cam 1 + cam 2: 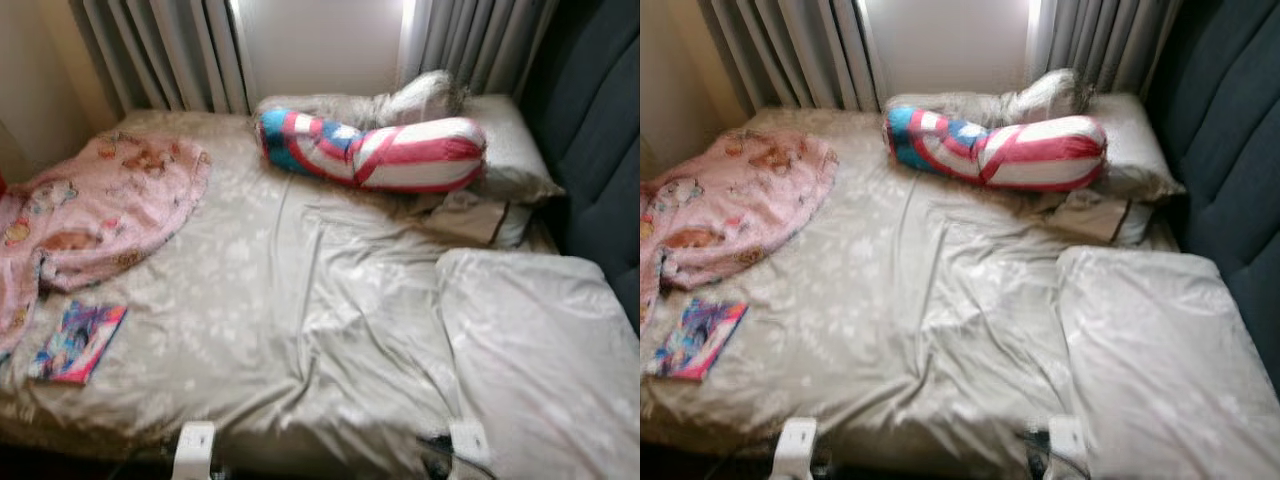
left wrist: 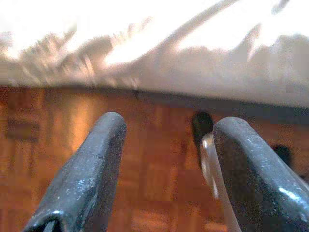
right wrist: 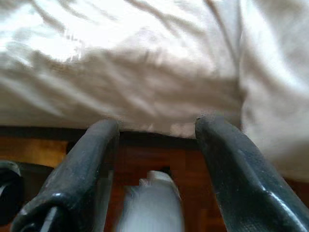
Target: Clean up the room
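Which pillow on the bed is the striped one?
The long bolster pillow lying across the head of the bed, striped red, white and blue. The flat pillow on the robot's right and the one behind the bolster are plain pale grey.

Each wrist view looks along a pair of long, thick fingers of dark grey-black material with a dull, faintly textured surface and rounded tips. The left gripper (image 2: 166, 145) shows small scuffs and pale glints on its fingers, and a thin, pale, glossy strip runs along the inner side of one finger. The right gripper (image 3: 157, 140) has the same blunt, tapering fingers, broader toward the camera. In the head views, two small white blocky parts of the robot's body sit at the bottom edge, with dark parts beside them.
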Motion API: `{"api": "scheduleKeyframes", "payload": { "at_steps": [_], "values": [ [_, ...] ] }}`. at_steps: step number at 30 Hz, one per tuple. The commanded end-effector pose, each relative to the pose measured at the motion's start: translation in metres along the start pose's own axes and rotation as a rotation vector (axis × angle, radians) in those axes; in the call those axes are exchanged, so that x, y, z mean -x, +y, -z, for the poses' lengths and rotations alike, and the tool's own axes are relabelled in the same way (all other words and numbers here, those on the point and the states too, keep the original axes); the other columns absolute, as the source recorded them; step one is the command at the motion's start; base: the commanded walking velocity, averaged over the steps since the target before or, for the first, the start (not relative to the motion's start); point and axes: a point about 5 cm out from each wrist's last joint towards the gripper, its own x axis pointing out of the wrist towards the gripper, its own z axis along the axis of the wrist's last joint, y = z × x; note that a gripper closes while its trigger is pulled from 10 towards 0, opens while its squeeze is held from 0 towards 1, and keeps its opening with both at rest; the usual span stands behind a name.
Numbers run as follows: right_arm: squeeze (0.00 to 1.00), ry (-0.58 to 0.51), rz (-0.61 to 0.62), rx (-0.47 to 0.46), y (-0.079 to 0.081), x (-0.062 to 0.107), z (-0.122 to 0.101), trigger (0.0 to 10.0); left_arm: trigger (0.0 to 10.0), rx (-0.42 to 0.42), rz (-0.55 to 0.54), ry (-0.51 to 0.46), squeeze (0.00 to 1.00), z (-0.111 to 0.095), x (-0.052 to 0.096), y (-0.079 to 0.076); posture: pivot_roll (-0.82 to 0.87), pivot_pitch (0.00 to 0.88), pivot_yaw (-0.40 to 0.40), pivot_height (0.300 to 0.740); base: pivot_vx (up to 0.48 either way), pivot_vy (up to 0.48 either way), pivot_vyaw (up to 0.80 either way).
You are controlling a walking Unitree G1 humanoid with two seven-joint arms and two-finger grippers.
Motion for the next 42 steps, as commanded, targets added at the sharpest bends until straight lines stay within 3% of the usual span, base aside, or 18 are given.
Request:
{"api": "scheduleKeyframes", "payload": {
  "at_steps": [1, 10, 16, 25, 42],
  "values": [
    [0.0, 0.019, 0.014, 0.008, -0.005, 0.001, 0.005, 10.0, 10.0, -0.001, 0.008, 0.026, 0.0, 0.008, 0.001, -0.002, -0.11, 0.0, 0.017, 0.74, 0.0, 0.472, 0.0],
    [0.0, 0.012, 0.0, 0.05, -0.002, 0.001, 0.004, 10.0, 10.0, -0.009, 0.008, 0.029, 0.0, 0.008, 0.001, -0.002, -0.11, 0.0, 0.018, 0.74, 0.0, 0.469, 0.16],
    [0.0, 0.006, 0.003, 0.016, -0.001, 0.001, 0.003, 10.0, 10.0, -0.011, 0.007, 0.027, 0.0, 0.008, 0.001, -0.001, -0.1, 0.0, 0.018, 0.74, 0.0, 0.469, 0.8],
    [0.0, -0.017, 0.025, -0.029, -0.002, 0.0, -0.003, 10.0, 10.0, -0.023, 0.009, 0.027, 0.0, 0.007, 0.001, -0.001, -0.11, 0.0, 0.023, 0.74, 0.0, 0.465, 0.0],
    [0.0, -0.004, 0.033, 0.039, -0.007, 0.0, -0.003, 10.0, 10.0, -0.028, 0.015, 0.027, 0.0, 0.007, 0.001, -0.002, -0.1, 0.0, 0.016, 0.74, 0.0, 0.466, 0.0]
  ]
}}
